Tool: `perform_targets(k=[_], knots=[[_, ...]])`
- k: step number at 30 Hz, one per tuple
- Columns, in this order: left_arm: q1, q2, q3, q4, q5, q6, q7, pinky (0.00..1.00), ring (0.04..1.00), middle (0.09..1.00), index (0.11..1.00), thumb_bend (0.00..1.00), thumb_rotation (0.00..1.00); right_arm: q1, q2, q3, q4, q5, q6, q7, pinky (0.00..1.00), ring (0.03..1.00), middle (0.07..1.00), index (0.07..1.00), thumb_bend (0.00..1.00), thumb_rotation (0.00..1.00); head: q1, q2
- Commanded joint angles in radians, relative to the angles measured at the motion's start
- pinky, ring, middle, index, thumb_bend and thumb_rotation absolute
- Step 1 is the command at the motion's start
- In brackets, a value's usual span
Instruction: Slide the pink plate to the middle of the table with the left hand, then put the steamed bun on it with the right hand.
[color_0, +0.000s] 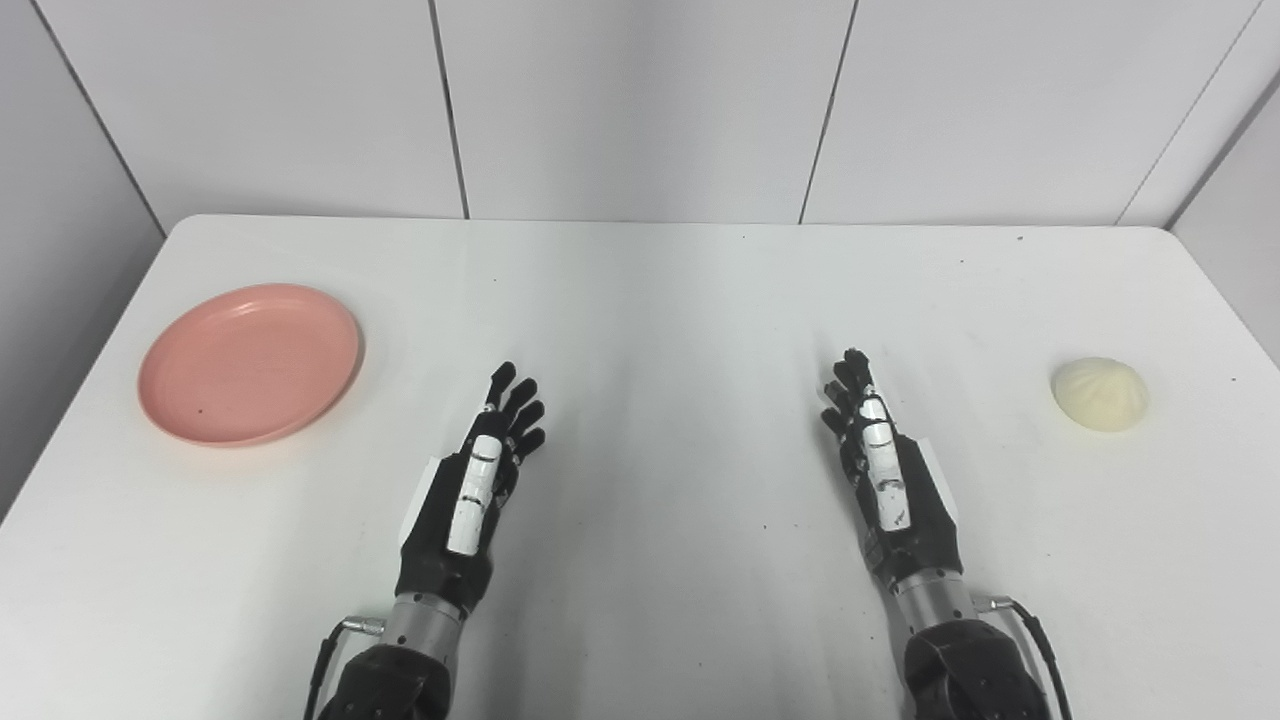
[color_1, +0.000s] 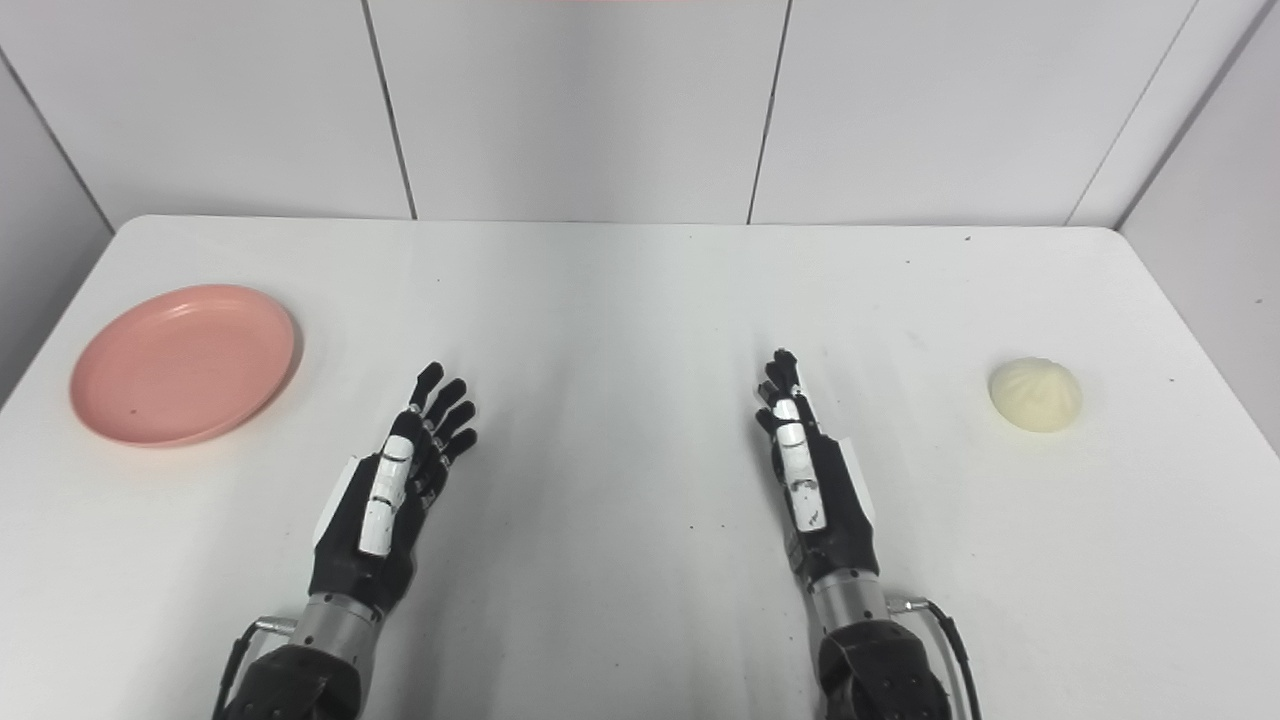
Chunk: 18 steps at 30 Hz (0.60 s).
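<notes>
A round pink plate (color_0: 250, 362) lies flat near the table's left edge. Far across the table, close to the right edge, sits a pale cream steamed bun (color_0: 1100, 393) with a pleated top. My left hand (color_0: 483, 475) rests edge-up on the table to the right of the plate and nearer to me, fingers stretched out and holding nothing. My right hand (color_0: 885, 470) stands the same way left of the bun, well apart from it, fingers extended and holding nothing.
The white table (color_0: 650, 300) runs back to a light panelled wall (color_0: 640, 100). Its left, right and far edges all show. Only the plate, the bun and my two arms are on it.
</notes>
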Motion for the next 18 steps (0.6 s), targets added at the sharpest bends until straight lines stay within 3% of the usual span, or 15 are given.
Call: perform_targets(k=[1,18], knots=[[0.01,-0.002,0.001,-0.005,-0.003,0.016,0.007,0.94,0.956,0.972,0.977,0.56,1.0,-0.009,0.006,0.01,-0.019,0.005,0.003,0.01,1.0,0.981,1.0,1.0,0.49,1.0,0.002,0.001],[0.011,-0.002,0.004,-0.002,-0.01,0.008,0.004,0.94,0.957,0.972,0.976,0.56,1.0,-0.008,0.004,0.016,-0.022,0.005,0.001,0.01,1.0,0.978,1.0,1.0,0.48,1.0,-0.003,0.002]])
